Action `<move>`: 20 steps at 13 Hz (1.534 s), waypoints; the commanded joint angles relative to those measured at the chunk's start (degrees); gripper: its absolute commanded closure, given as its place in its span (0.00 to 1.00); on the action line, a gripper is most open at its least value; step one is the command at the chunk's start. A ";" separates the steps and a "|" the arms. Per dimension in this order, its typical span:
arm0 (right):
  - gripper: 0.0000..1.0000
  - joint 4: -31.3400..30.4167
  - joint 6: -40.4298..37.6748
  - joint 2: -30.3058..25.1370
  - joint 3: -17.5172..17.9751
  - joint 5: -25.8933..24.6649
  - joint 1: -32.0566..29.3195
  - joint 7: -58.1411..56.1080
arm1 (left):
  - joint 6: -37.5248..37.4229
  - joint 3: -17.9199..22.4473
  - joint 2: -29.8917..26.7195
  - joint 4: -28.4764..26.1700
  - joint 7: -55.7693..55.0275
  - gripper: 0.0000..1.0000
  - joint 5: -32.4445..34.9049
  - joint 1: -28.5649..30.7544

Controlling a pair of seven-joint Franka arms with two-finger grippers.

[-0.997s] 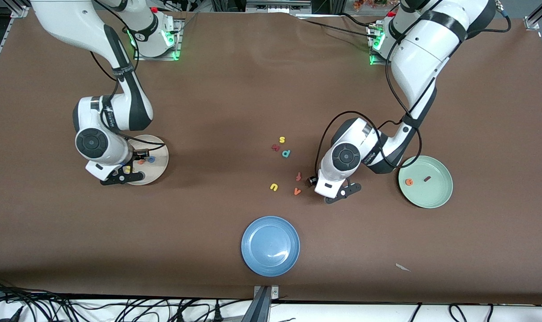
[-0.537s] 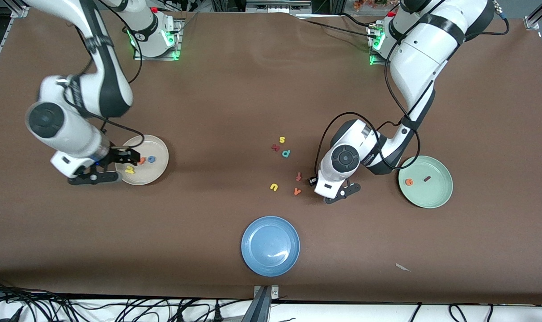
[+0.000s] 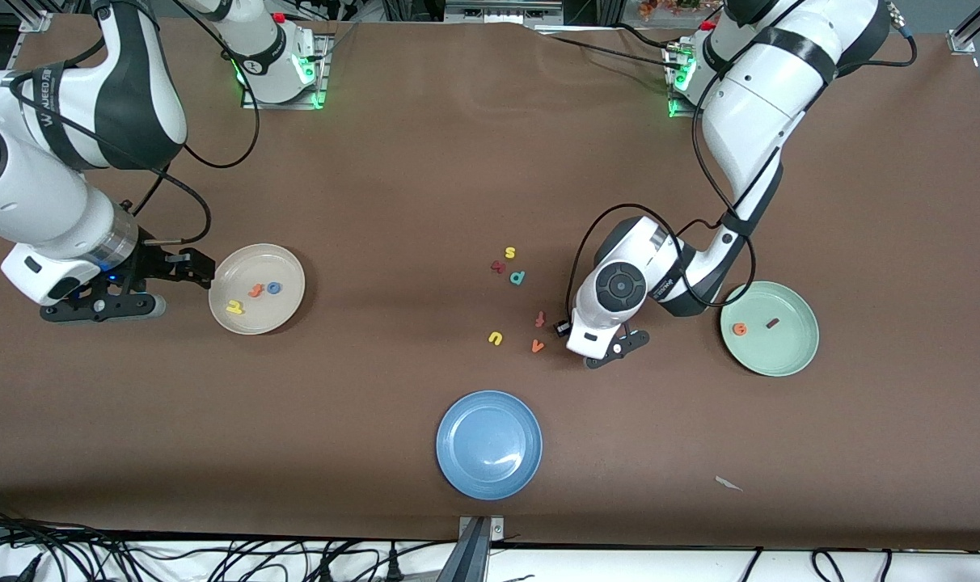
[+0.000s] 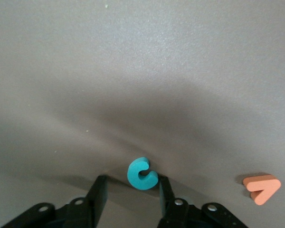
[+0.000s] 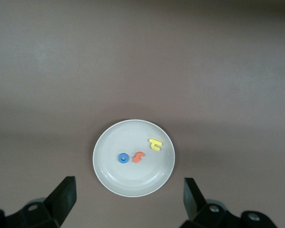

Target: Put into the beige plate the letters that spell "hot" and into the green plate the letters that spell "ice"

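Since the earlier frame the right end effector [image 3: 184, 267] has drawn off the round cream-beige plate [image 3: 289, 303] toward the right arm's end of the desk, fingers wide and empty; yellow h [image 3: 234, 307], orange t [image 3: 256, 288] and blue ring o [image 3: 273, 287] lie in it.

Near the pale mint-green plate [image 3: 793, 356], holding orange e [image 3: 739, 329] and dark red i [image 3: 773, 323], sits the left end effector [image 4: 130, 192].

Left wrist view: half-closed jaws flank the teal foam c [image 4: 141, 174], not yet gripping it. Judged next: pinch, lift, carry to that plate.

Right wrist view: same three letters in the beige plate.

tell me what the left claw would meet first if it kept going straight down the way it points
Probably the small teal foam letter c, lying between the left claw's fingers, then the brown table under it.
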 commanded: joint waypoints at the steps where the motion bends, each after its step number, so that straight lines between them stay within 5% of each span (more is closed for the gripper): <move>1: 0.00 1.57 -0.63 1.07 0.19 1.00 -0.48 0.51 | 1.50 0.75 2.29 2.66 -1.55 0.52 -1.10 -0.79; 9: 0.00 1.57 0.08 1.51 1.06 3.90 -4.07 0.60 | 1.77 0.83 2.20 2.74 -1.12 0.61 -0.49 -0.18; 12: 0.01 1.66 -0.01 0.99 13.52 2.76 -15.48 2.69 | 1.77 1.27 2.11 2.66 -1.20 0.64 -0.40 -0.18; 20: 0.01 -0.54 -4.75 -5.60 13.64 2.05 -18.23 7.00 | 1.86 1.36 2.02 2.30 -1.55 0.73 0.65 -0.53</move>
